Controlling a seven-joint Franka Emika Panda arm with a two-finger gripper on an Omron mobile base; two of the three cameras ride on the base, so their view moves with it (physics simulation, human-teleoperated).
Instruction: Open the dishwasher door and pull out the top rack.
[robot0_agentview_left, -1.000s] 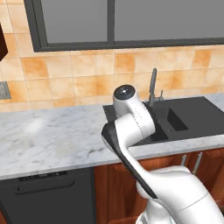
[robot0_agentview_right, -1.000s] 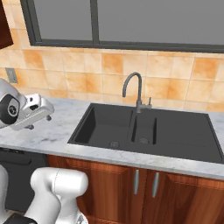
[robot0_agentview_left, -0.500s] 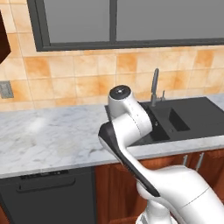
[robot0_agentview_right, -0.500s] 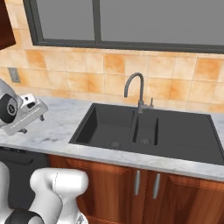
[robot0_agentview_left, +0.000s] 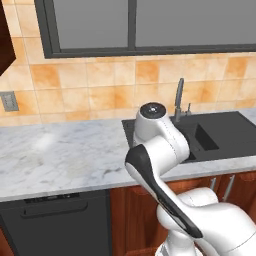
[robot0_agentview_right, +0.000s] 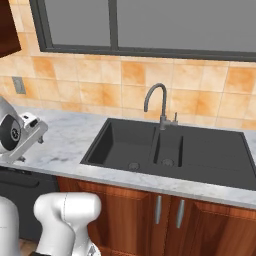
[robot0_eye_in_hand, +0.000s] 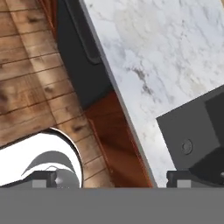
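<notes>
Marble table (robot0_agentview_left: 60, 150) above closed dishwasher door (robot0_agentview_left: 55, 230) at 7 o'clock: stiff hinged panel, best hooked by its bar handle (robot0_agentview_left: 52, 209); tool (robot0_eye_in_hand: 111, 177) fingertips spread, empty.

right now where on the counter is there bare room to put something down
The marble counter is bare from the wall outlet across to the left rim of the black sink, above the shut dishwasher door. A narrow bare strip runs behind the sink, around the faucet. The robot's arm hangs over the sink's left edge, so it is tighter there.
</notes>
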